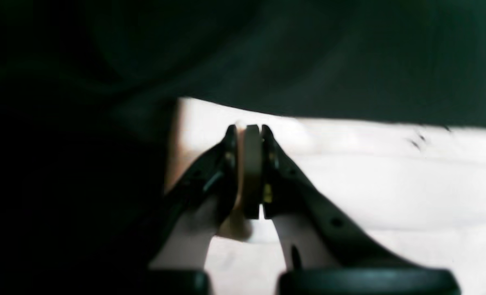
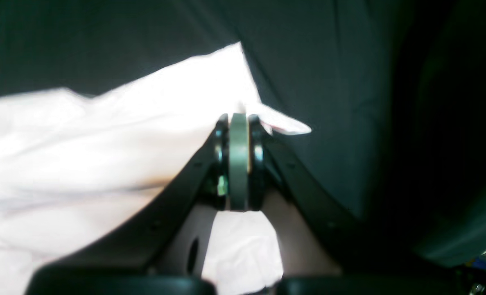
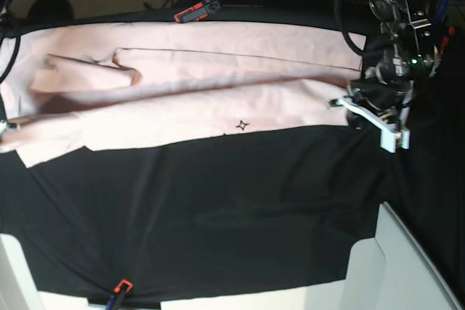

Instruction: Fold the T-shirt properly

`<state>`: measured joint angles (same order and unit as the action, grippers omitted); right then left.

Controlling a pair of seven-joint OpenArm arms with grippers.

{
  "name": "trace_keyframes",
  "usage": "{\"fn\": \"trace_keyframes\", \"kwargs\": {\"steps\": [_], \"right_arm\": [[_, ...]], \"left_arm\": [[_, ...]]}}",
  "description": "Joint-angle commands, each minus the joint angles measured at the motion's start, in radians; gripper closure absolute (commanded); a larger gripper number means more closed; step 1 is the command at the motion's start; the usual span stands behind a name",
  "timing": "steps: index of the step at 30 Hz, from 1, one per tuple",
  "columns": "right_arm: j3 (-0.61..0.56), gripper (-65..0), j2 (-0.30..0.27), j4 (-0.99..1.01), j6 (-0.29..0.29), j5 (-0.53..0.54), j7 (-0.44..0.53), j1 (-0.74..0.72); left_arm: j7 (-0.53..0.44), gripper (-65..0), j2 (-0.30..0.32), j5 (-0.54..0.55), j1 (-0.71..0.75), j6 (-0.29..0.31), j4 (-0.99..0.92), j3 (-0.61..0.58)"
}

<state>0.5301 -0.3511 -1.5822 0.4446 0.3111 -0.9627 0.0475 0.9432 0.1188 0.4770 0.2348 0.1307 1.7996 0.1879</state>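
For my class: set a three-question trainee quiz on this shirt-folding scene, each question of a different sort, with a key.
1. True or false: the T-shirt lies along the far part of the black table cloth.
2. Multiple choice: the left pincer is A) wide open above the cloth, B) shut on the T-shirt, C) holding a clamp.
3. Short answer: in the base view, what small black mark shows near the shirt's near edge?

Key: 1 true. 2 B; the right pincer is likewise shut on the shirt. 3 a four-pointed star.
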Motion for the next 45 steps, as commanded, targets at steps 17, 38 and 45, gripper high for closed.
{"fn": "trace_keyframes", "kwargs": {"steps": [17,38,45], "right_arm": [[0.089,0.0,0.019,-0.114,0.0,0.003,0.018,0.147],[0.201,0.0,0.119,-0.271,0.004,0.006,-0.075,0.24],[0.201,0.0,0.16,-0.277,0.004,0.004,-0.077,0.28]], "left_arm": [[-0.022,0.0,0.015,-0.004,0.054,0.001,0.015,-0.015],[-0.023,0.0,0.072,-0.004,0.047,0.001,-0.079,-0.023],[-0.023,0.0,0.072,-0.004,0.044,0.001,-0.077,-0.021]]}}
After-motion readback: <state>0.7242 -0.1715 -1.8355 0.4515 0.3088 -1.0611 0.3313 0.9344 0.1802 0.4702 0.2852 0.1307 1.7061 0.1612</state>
